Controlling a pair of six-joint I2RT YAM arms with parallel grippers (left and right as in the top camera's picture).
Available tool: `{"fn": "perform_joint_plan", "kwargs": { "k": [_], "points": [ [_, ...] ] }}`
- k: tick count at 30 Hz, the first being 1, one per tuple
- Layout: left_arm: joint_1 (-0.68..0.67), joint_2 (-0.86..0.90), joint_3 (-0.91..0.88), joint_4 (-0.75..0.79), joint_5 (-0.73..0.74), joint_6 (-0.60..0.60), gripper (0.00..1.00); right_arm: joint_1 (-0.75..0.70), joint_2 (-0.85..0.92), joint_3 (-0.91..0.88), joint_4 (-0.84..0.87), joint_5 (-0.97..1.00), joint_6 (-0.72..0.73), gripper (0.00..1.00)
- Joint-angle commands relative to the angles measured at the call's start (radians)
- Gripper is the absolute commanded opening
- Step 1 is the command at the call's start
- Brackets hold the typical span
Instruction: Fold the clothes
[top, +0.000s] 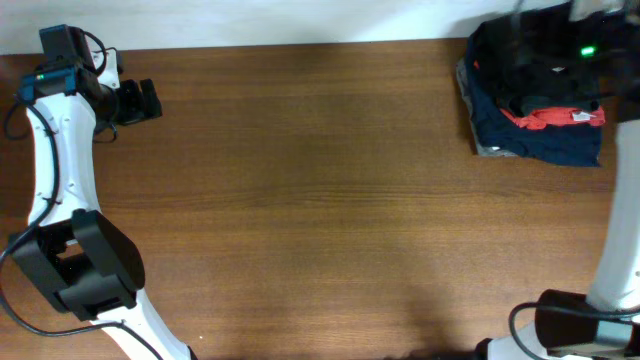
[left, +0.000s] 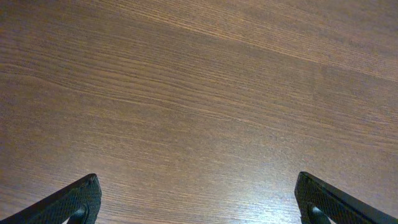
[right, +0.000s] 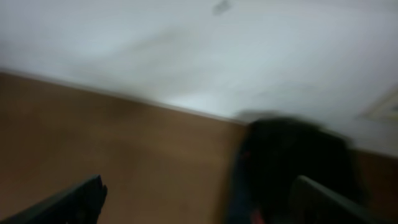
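Observation:
A pile of garments sits at the table's far right corner, with black fabric on top of red and navy pieces. I see no collar or logo, so I cannot tell whether the black fabric is the polo shirt. My right arm hovers blurred over this pile. In the blurred right wrist view the right gripper is open and empty, with the dark pile just ahead by its right finger. My left gripper is at the far left corner, open and empty over bare wood.
The brown wooden table spans the view. A white wall runs behind its far edge. The left arm's base stands at the near left and the right arm's base at the near right.

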Motion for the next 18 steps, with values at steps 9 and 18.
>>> {"fn": "perform_joint_plan", "kwargs": {
  "k": [9, 18],
  "points": [
    [-0.003, -0.017, 0.003, 0.001, 0.010, 0.012, 0.99, 0.436, -0.008, -0.002, -0.190, -0.051, 0.191, 0.99],
    [-0.003, -0.017, 0.003, 0.001, 0.010, 0.012, 0.99, 0.479, -0.026, -0.015, -0.273, 0.233, 0.183, 0.99]
  ]
}}
